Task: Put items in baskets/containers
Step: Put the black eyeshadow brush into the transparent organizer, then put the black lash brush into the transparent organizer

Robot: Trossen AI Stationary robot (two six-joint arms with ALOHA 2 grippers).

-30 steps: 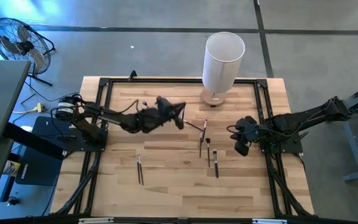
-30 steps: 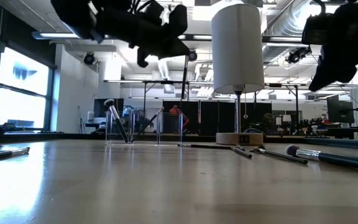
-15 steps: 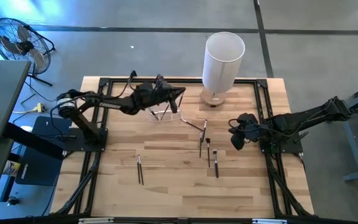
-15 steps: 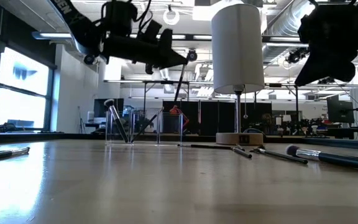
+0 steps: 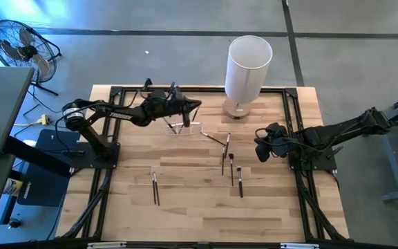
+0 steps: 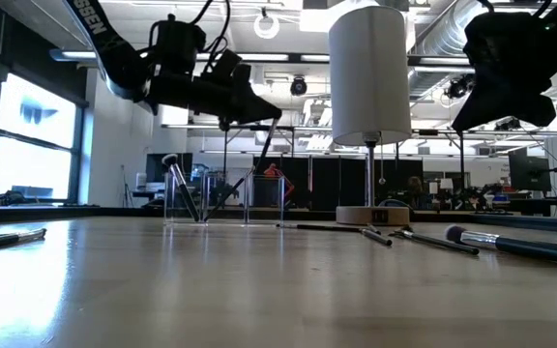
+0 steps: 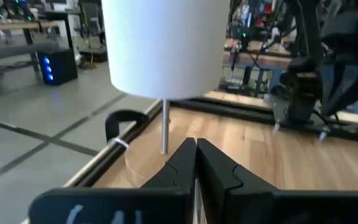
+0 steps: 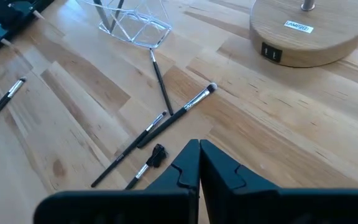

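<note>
My left gripper (image 5: 197, 105) hovers over the far middle of the table, shut on a thin dark brush (image 6: 267, 150) that slants down toward the small clear holder (image 5: 185, 127). The holder also shows in the low view (image 6: 225, 198), with a few brushes leaning inside it. Several more brushes lie flat on the wood: four near the middle (image 5: 231, 169), one by the holder (image 5: 216, 138) and a pair to the near left (image 5: 155, 188). My right gripper (image 5: 260, 151) hangs shut and empty above the table's right side, right of the middle brushes (image 8: 185, 112). My left gripper pinches the brush's upper end (image 6: 278, 126) between its two fingertips. The fingers lie about level and point toward the table's right. The brush hangs slanted below them, clear of the table, with its lower end (image 6: 258, 170) at about the height of the holder's rim.
A tall white cylinder (image 5: 249, 66) on a round wooden base (image 5: 239, 108) stands at the far edge, just right of the holder. A black frame (image 5: 116, 138) runs along the table's sides. Bare wood lies along the near half (image 5: 199, 214).
My left gripper has carried the brush from the table's middle toward the far edge and now hangs over the holder, a little lower than half a second ago. The brush stays hanging below it. My right gripper has shifted slightly toward the far edge.
</note>
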